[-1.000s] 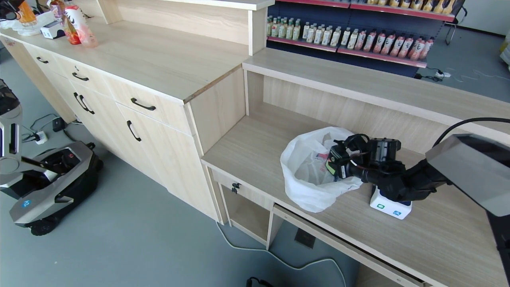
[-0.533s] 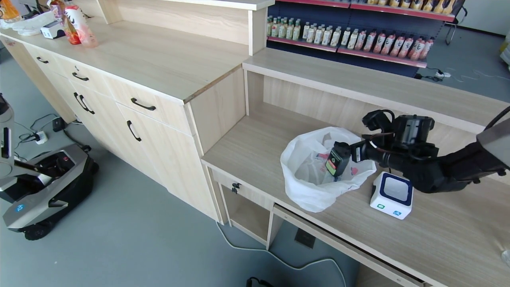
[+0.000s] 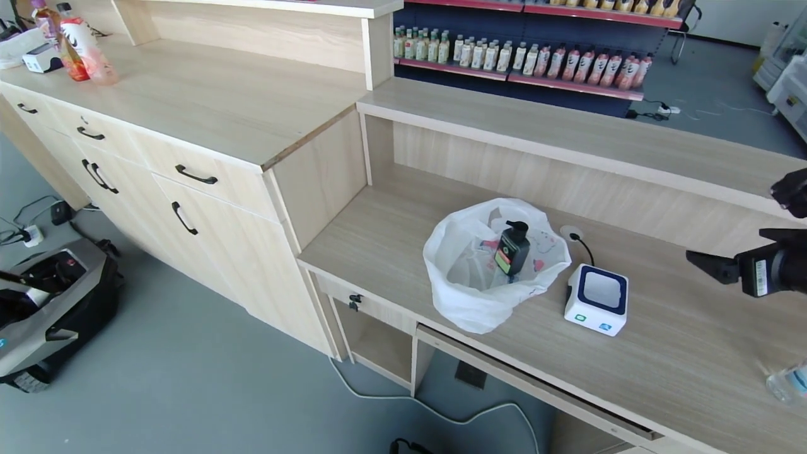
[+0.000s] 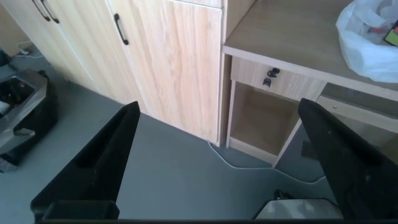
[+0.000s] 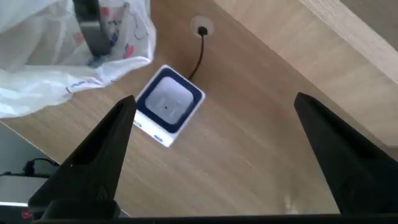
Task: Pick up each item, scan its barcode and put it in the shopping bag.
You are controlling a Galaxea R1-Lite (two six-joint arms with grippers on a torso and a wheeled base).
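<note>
bottle point(image 3: 512, 248) is seen standing in shopping bag point(image 3: 466, 302), well apart from right fingers point(image 5: 93, 168) | right fingers and left fingers point(image 4: 93, 168) are held spread, empty | bottle was released, right fingers withdrawn

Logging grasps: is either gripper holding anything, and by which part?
Nothing: left gripper and right gripper are open, empty; pump bottle sits in the shopping bag.

Before me stands a light wooden counter point(image 3: 662, 378), and to my left a cabinet point(image 3: 239, 252) with black handles point(image 3: 195, 175). Behind the counter, a red shelf point(image 3: 567, 86) carries rows of bottles point(image 3: 523, 58).
</note>
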